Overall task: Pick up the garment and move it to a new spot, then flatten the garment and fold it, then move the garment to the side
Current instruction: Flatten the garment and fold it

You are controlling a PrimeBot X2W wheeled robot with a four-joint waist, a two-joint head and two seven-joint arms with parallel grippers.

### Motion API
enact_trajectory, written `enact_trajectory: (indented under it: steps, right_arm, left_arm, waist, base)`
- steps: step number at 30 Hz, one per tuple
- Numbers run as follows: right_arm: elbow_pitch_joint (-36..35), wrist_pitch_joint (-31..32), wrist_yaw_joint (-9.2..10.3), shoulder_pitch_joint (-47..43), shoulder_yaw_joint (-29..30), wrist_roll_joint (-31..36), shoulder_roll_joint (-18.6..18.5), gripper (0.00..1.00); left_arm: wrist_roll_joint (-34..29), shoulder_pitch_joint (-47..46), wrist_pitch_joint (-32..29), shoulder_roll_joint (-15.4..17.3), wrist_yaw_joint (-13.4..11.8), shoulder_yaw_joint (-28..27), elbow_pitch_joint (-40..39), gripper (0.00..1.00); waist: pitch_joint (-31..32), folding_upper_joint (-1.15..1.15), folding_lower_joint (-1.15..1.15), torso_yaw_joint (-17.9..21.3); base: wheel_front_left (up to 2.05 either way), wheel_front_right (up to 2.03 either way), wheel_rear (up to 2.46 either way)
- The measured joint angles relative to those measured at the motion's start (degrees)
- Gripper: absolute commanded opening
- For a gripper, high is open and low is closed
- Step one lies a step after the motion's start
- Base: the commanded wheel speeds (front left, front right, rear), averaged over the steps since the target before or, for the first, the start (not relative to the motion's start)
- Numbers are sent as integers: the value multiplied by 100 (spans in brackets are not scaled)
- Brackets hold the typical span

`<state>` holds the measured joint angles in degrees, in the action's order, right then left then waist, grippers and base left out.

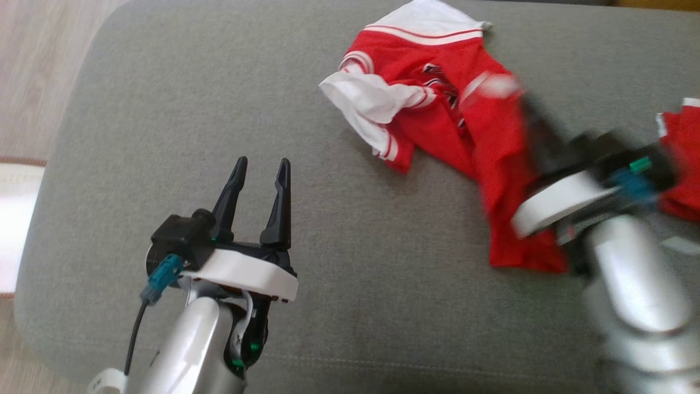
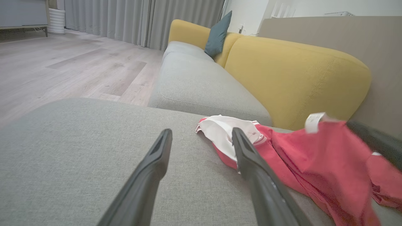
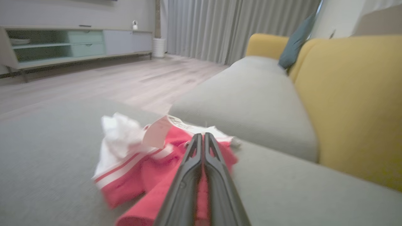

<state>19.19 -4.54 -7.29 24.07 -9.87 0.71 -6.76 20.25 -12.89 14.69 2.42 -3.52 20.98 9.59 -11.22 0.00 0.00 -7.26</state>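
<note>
The garment, red with white sleeves and stripe trim, lies crumpled at the far right of the grey cushion. My right gripper is motion-blurred and shut on a red fold by a white label, which it holds pulled up. In the right wrist view the two fingers press together over the garment, with red cloth between them. My left gripper stands open and holds nothing at the near left, well apart from the cloth. Its wrist view has the garment just right of the left gripper.
The cushion's rounded left edge drops to a wooden floor. Yellow sofa backs rise behind the seat, with a teal pillow. Another grey seat cushion adjoins beyond. A low cabinet and curtains stand far off.
</note>
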Motion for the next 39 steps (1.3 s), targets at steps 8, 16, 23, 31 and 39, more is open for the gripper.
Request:
enact_trajectory:
  steps: [8,16,23,31,39]
  right_arm:
    - [-827,1005,0,363,758,-326,-1220,0]
    - [180,1050,0,883,1033,-70,-1931,0]
    - [1183,620,0,1734,1484,914,-1902,100]
    - [1255,-181,0,1719,1391,1104,-938,100]
    - [782,-510,0,692,519,333,-253,100]
  left_arm:
    - [0,14,0,0,5,40,-13,100]
    - [0,-7,0,0,52,67,-15,100]
    - [-2,-40,1,0,57,59,-5,100]
    - [-60,-41,0,0,57,10,19,100]
    - [-101,-40,1,0,57,10,26,100]
  waist:
    - [15,0,0,103]
    - [-225,0,0,-56]
    - [-348,0,1,-120]
    - [-217,0,0,62]
    - [-27,0,0,199]
  base:
    - [0,0,0]
    - [0,0,0]
    - [0,0,0]
    - [0,0,0]
    - [0,0,0]
